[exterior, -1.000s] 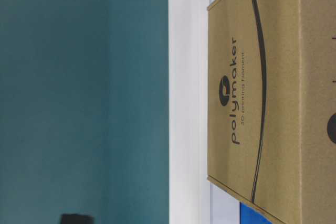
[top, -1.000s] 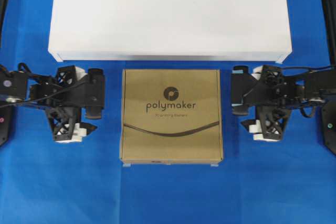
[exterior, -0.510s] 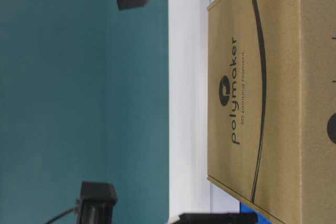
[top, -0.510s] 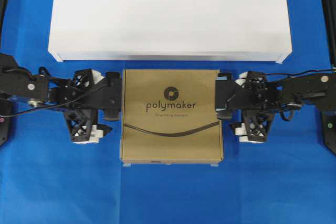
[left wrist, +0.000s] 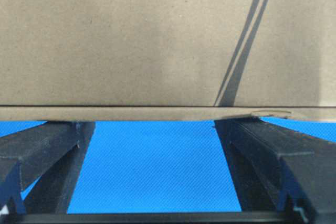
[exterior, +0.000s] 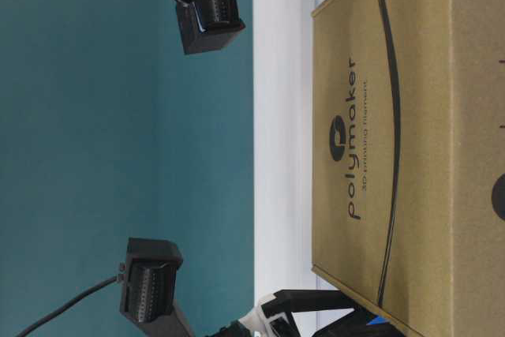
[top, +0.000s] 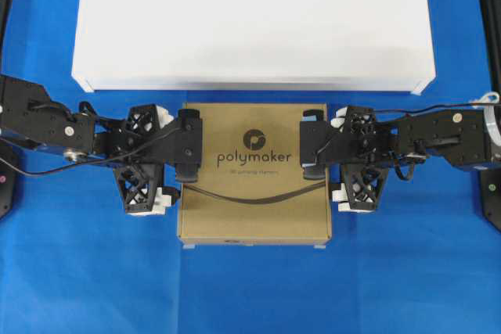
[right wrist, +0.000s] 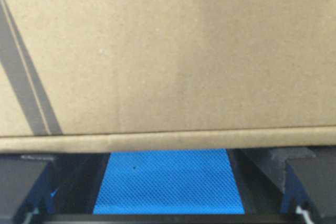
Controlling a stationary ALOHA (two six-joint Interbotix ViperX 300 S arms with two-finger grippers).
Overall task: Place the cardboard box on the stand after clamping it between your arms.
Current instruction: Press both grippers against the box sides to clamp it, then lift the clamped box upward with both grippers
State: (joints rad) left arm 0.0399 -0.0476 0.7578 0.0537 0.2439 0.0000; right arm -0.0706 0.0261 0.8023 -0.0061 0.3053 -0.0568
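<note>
The left hand (top: 182, 149), fingers spread wide and holding nothing, meets the left edge of the cardboard box (top: 254, 209), which lies flat on the blue-covered desk (top: 250, 295) just in front of the white stand (top: 250, 21), while the right hand (top: 319, 149), equally spread and empty, meets the opposite edge. The box looks stiff, smooth-faced and probably light, so it should take a squeeze across its two side walls at mid-length, though it may slip under weak pressure. Its contents cannot be seen; the stand's top is bare.
</note>
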